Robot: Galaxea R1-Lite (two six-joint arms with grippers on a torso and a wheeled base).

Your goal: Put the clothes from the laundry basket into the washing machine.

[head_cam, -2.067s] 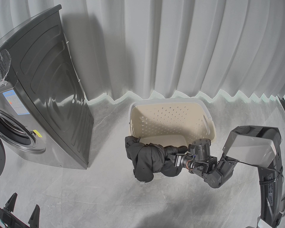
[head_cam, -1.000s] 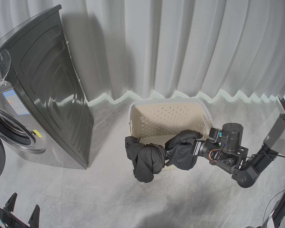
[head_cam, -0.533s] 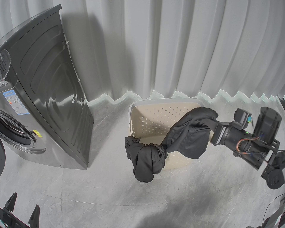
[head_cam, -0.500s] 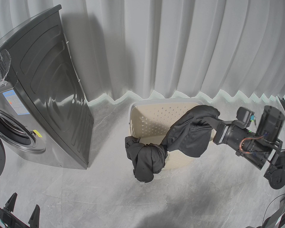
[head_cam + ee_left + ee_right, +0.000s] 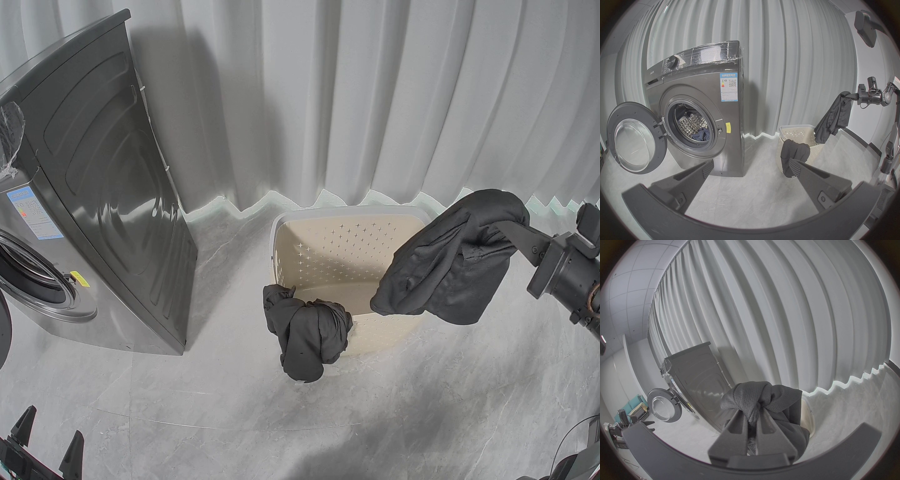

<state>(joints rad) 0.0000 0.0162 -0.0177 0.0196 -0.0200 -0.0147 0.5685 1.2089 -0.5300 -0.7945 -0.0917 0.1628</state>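
R tool (image 5: 752, 416) tips buried in dark garment (image 5: 453, 265); basket (image 5: 350, 215) rim partly hid.

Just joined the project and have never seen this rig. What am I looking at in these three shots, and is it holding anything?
This is a two-armed robot on wheels; each arm ends in a two-finger gripper. One picture looks down from its head, and the other two come from cameras on its wrists. The right gripper is shut on a dark garment, lifted in the air by the right end of the laundry basket. A second dark garment hangs over the basket's near rim. The left gripper is open and empty, low, facing the washing machine, whose door stands open with some clothing in the drum.
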